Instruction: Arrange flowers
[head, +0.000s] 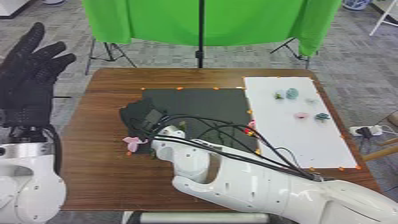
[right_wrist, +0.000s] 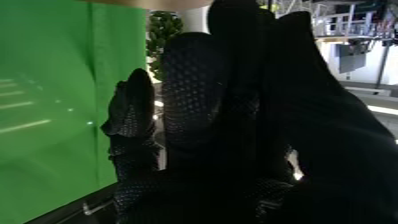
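Here, the left hand (head: 27, 97) spreads black fabric fingers, upper left; the right hand (head: 140, 114), straight-fingered, is centre-left near a lobed pink flower (head: 134, 143).

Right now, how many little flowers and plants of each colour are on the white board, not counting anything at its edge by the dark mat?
Pink flower: 1
Green or blue-green plants: 3
Pale plant: 1
Total: 5

I'm in what looks like a robotics lab: green cloth (head: 258, 22) hangs behind my brown wooden table (head: 98, 125), grey carpet (head: 355, 70) covers the floor, and black cables (head: 282, 165) run along my white right arm (head: 258, 195).
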